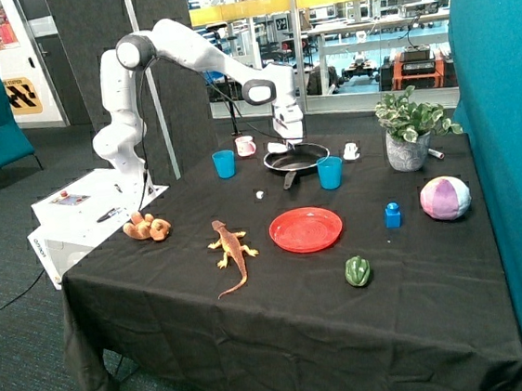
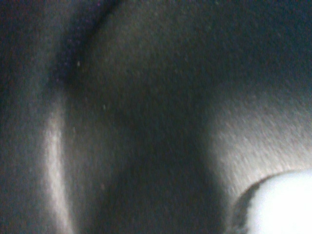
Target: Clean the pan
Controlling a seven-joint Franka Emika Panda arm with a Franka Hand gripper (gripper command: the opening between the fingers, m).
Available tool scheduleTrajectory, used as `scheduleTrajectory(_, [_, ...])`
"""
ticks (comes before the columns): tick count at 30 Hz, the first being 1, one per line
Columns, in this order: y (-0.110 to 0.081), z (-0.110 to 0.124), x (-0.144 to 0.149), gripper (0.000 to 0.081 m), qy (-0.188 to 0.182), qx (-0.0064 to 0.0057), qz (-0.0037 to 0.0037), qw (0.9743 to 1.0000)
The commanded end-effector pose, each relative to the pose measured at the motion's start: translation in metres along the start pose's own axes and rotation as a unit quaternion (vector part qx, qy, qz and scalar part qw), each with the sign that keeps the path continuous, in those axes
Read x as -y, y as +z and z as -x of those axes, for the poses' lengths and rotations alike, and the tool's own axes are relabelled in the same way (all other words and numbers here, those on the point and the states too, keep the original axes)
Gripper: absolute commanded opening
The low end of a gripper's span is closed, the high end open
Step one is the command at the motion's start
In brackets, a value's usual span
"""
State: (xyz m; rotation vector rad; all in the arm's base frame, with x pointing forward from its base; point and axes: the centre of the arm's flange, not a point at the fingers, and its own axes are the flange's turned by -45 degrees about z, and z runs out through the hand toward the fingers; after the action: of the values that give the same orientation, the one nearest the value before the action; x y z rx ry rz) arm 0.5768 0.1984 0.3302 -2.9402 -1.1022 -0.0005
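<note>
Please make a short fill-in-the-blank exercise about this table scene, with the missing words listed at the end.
1. The tool is lowered over the black ____, at the table's far side.
2. The red plate lies between the orange lizard and a small ____ block.
3. Two ____ cups stand on either side of the pan.
4. The green pepper lies nearer the front edge than the ____.

Missing words: pan; blue; blue; plate

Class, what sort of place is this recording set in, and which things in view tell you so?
Probably a robotics lab or demo hall: an arm fixed by a table of toys, its tool at the pan, and workbenches behind glass.
</note>
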Motion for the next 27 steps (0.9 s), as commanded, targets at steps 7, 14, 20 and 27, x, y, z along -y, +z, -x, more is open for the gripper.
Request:
scheduleTrajectory(7, [0.022, -0.017, 0.009, 0.0000, 0.000, 0.0004, 0.00068, 1.0000])
scheduleTrajectory(14, [0.034, -0.017, 0.007, 0.0000, 0.005, 0.0004, 0.00068, 1.0000])
scheduleTrajectory(20, [0.041, -0.018, 0.005, 0.0000, 0.007, 0.0004, 0.00068, 1.0000])
scheduleTrajectory(27, [0.046, -0.021, 0.004, 0.0000, 0.008, 0.0004, 0.00068, 1.0000])
